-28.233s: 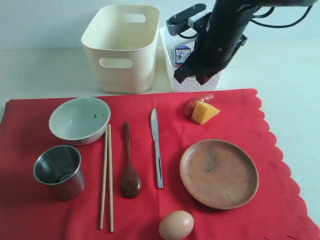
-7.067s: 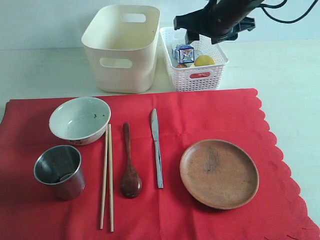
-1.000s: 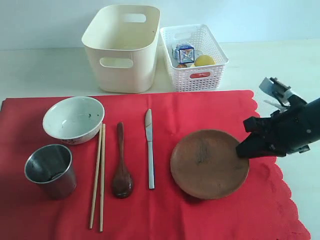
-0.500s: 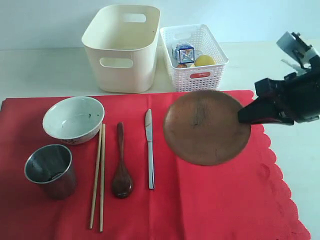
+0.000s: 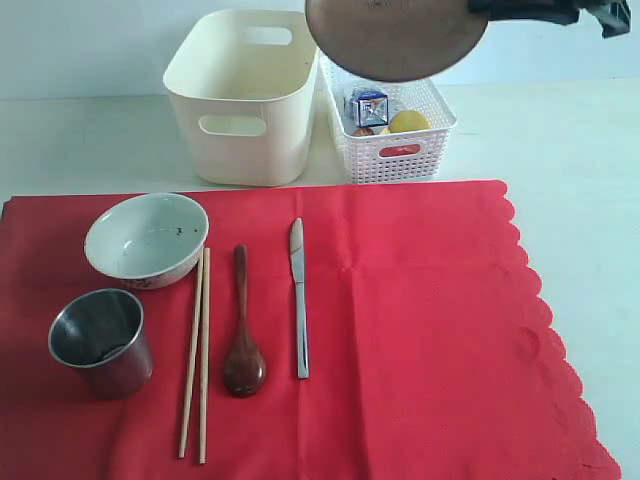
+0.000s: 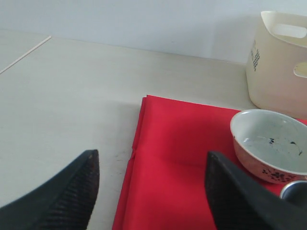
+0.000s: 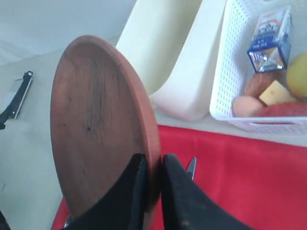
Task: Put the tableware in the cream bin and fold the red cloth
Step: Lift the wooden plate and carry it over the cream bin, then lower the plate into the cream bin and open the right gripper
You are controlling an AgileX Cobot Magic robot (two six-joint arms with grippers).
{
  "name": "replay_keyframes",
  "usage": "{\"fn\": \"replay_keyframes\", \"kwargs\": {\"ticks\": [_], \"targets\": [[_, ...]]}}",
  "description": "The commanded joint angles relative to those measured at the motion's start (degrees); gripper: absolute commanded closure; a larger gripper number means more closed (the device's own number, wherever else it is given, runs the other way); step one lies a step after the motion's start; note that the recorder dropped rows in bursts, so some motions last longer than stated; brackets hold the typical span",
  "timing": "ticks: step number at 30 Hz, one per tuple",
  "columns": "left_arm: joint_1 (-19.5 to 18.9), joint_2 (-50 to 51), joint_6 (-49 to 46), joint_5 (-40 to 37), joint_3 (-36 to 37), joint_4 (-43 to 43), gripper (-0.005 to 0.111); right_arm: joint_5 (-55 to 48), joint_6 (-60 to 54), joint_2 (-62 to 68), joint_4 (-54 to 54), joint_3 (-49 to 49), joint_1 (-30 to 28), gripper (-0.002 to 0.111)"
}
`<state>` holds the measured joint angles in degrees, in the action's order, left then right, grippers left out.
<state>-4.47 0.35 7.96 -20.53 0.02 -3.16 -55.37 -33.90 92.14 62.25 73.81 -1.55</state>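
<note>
The round brown plate (image 5: 395,40) is held high just beside the cream bin (image 5: 240,130), over the white basket (image 5: 400,150) that stands against the bin's side. It is pinched at its rim alone by the right gripper (image 7: 152,162), whose jaws are pressed onto the thin edge with the disc hanging tilted. The left gripper (image 6: 152,163) is seen with its jaws spread wide and nothing between them, low over the corner of the red cloth (image 5: 420,330) well off from the bin.

The cloth is spread flat in front of the bin. On it the bowl (image 5: 147,240), steel cup (image 5: 100,340), chopsticks (image 5: 197,350), spoon (image 5: 243,340) and knife (image 5: 299,300) are laid out, none yet in the bin.

The risk is judged to lie in that narrow hold: a plate gripped only by its edge may be swung or slipped loose by its own weight. If it is let go short of the bin, it would be dropped onto the basket's food; if it is lowered off line, the bin's wall may be struck and the bin shoved.
</note>
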Motion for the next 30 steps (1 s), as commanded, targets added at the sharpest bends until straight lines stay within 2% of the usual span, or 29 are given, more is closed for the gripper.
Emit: {"fn": "replay_keyframes", "kwargs": {"ticks": [1, 14, 30], "targets": [[-0.08, -0.35, -0.32, 0.36, -0.02, -0.27, 0.045, 0.2, 4.0, 6.08, 1.34, 9.55, 0.93, 0.108], [-0.08, -0.35, -0.32, 0.36, -0.02, -0.27, 0.045, 3.09, 14.47, 27.21, -5.78, 34.02, 11.4, 0.108], [-0.08, -0.35, -0.32, 0.36, -0.02, -0.27, 0.045, 4.7, 22.05, 42.3, -7.97, 51.03, 15.91, 0.108]]}}
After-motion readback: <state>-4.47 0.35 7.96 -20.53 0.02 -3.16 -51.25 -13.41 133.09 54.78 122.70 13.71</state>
